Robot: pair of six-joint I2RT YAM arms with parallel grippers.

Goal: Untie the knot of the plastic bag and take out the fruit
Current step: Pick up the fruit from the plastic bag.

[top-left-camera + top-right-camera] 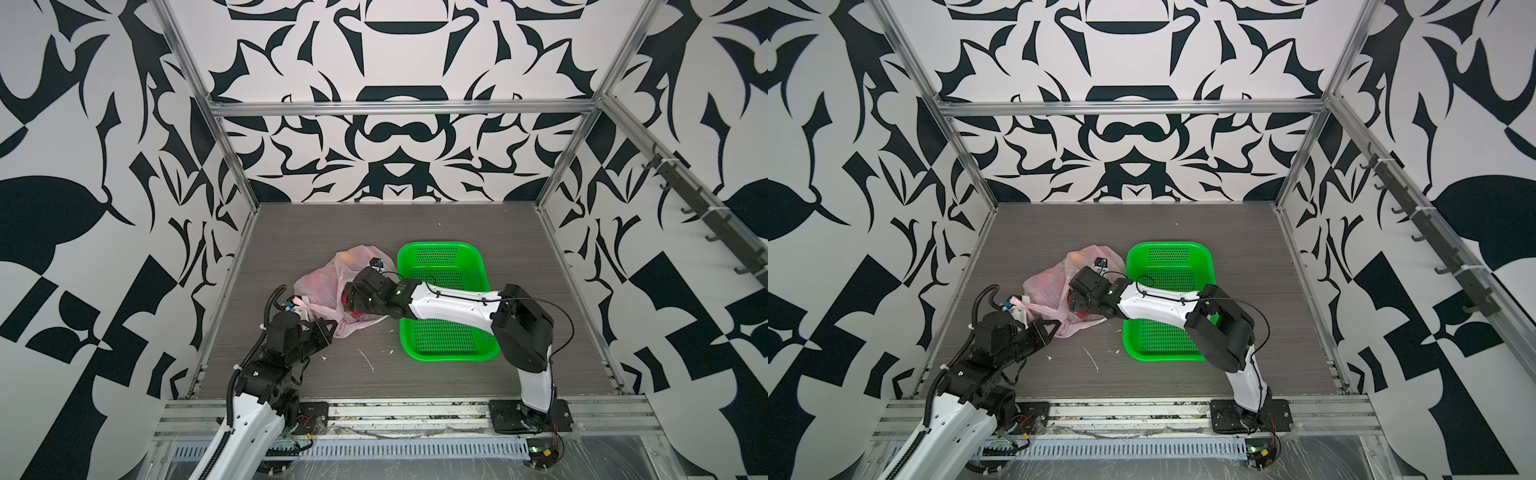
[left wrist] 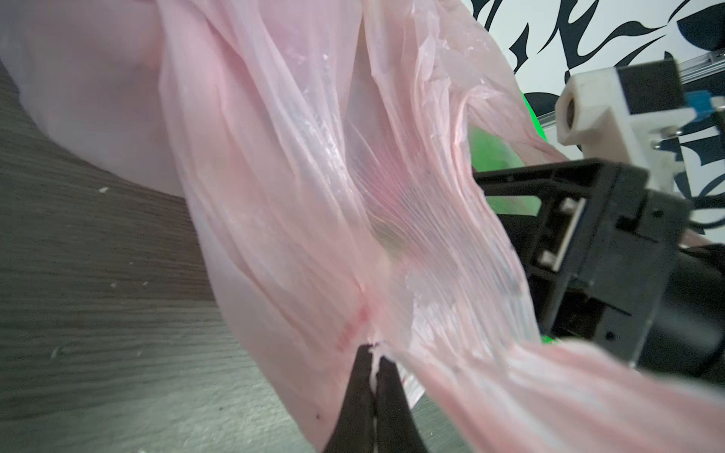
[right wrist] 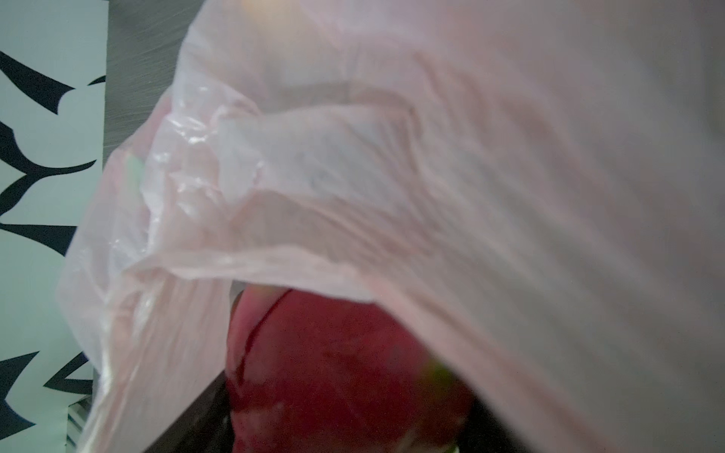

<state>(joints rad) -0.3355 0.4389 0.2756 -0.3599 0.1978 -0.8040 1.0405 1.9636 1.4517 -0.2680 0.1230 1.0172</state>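
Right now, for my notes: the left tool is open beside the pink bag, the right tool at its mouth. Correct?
No: the left tool is shut on the pink bag, as the left wrist view shows. The right tool is at its mouth.

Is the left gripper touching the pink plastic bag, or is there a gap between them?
Touching. The left wrist view shows a fold of the pink plastic bag pinched between the shut jaws of the left gripper.
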